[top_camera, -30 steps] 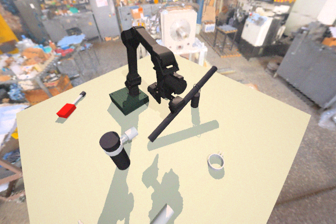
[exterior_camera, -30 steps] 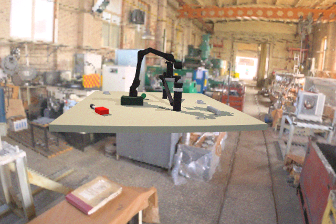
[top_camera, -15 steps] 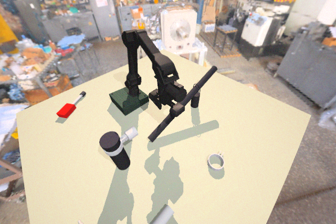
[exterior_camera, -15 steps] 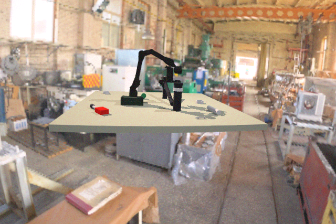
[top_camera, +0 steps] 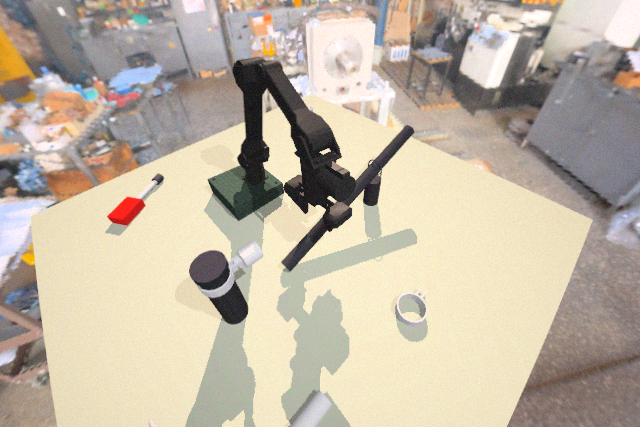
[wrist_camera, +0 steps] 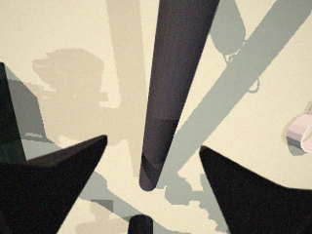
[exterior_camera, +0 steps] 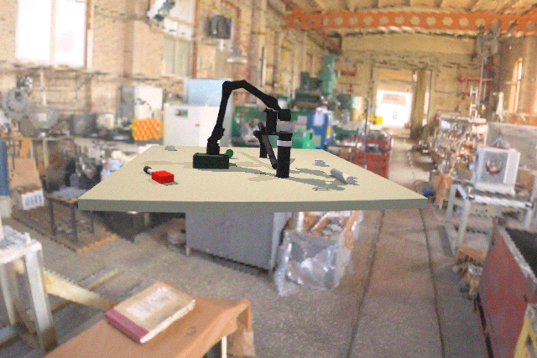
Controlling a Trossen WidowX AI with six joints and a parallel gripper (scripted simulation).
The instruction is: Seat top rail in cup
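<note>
The dark rail point(top_camera: 392, 148) point(exterior_camera: 268, 147) point(wrist_camera: 182, 49) slants through the wire loop on the small post point(top_camera: 371, 193) point(exterior_camera: 263, 150). Its near end hangs low, near the table, short of and below the white rail-end cup point(top_camera: 250, 253). The cup hangs from the white brace band point(top_camera: 218, 288) point(exterior_camera: 284, 143) near the top of the big black post point(top_camera: 232, 306) point(exterior_camera: 283, 164). My gripper point(top_camera: 320, 207) point(wrist_camera: 154, 144) is open, its fingers on either side of the rail; the wrist view shows gaps on both sides. The cup is hidden in the exterior view.
The green arm base point(top_camera: 242, 195) point(exterior_camera: 211, 161) stands behind the big post. A red-handled tool point(top_camera: 126, 211) point(exterior_camera: 162, 177) lies at the left. A white ring clamp point(top_camera: 398, 311) point(exterior_camera: 320, 163) point(wrist_camera: 296, 129) lies right of the rail. A grey cylinder point(top_camera: 312, 410) point(exterior_camera: 341, 175) lies at the front.
</note>
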